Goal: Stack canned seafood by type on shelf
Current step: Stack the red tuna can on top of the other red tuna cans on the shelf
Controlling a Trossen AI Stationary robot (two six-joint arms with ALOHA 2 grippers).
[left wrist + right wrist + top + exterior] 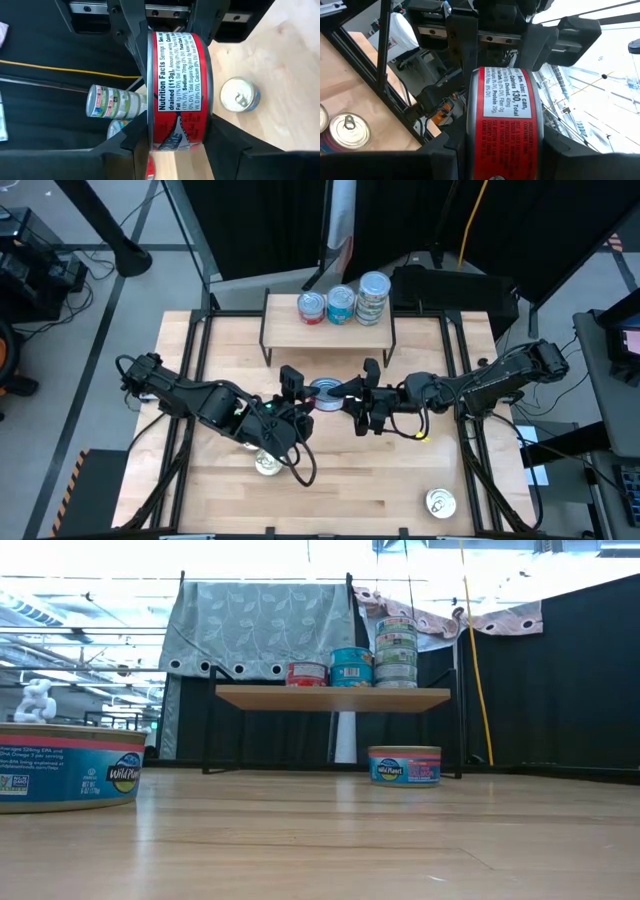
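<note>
A: Where do we stand with the stacking?

B: Partway, we judge. The shelf carries three groups: a red-sided tin, a teal stack beside it, and a taller green-labelled stack. Those look sorted.

A: And our arms?

B: Both meet over the middle of the worktop, just in front of the shelf. The left pincer is pinching a red-sided tin across its flat faces. The right pincer grips the same kind of red tin; we judge it is one tin shared between us, mid-handover, though we cannot be sure.

A: What is left?

B: A gold-lidded tin lies just behind the left pincer, near its arm. Another gold-lidded tin sits well behind the right pincer, towards the worktop's near corner. Both wait, and the held red tin belongs beside the red one ahead of us.
</note>
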